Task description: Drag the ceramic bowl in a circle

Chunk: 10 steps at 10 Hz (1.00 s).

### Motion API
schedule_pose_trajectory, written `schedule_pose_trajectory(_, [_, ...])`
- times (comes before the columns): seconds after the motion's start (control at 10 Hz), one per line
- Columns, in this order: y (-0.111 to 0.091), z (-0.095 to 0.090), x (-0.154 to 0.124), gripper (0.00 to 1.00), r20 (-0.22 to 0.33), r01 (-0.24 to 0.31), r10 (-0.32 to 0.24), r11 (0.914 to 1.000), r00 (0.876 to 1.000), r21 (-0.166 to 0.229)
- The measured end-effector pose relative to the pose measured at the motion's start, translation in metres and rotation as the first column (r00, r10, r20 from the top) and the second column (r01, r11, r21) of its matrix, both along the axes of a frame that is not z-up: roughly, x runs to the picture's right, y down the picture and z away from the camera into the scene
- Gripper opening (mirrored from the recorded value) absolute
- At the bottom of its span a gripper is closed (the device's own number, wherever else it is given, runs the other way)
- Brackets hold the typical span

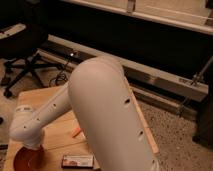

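The ceramic bowl [27, 159] is reddish-brown with an orange-brown inside and sits at the front left corner of the wooden table [55, 132]. My white arm reaches down over it from the right. The gripper [34, 150] hangs below the wrist, right over the bowl's inside, mostly hidden by the wrist. The white cup is hidden behind my arm.
A small white-labelled rectangular packet [78, 161] lies on the table just right of the bowl. An orange stick-like item [76, 132] shows by my arm. A black office chair [22, 55] stands at the back left. A metal rail [165, 80] runs along the floor behind the table.
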State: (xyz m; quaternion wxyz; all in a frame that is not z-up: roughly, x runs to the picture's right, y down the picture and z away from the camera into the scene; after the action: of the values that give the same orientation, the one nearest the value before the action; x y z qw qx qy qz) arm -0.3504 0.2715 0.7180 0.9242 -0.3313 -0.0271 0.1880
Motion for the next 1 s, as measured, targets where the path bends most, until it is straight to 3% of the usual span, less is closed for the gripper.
schedule_pose_trajectory(0.2, [-0.006, -0.010, -0.018, 0.00, 0.032, 0.058, -0.059, 0.9982, 0.998, 0.013])
schedule_pose_trajectory(0.5, [-0.007, -0.007, -0.050, 0.00, 0.076, 0.150, -0.151, 0.9885, 0.986, 0.016])
schedule_pose_trajectory(0.8, [-0.018, 0.013, -0.082, 0.00, 0.098, 0.220, -0.220, 0.9754, 0.970, 0.017])
schedule_pose_trajectory(1.0, [-0.036, 0.029, -0.087, 0.00, 0.083, 0.225, -0.226, 0.9740, 0.970, 0.024])
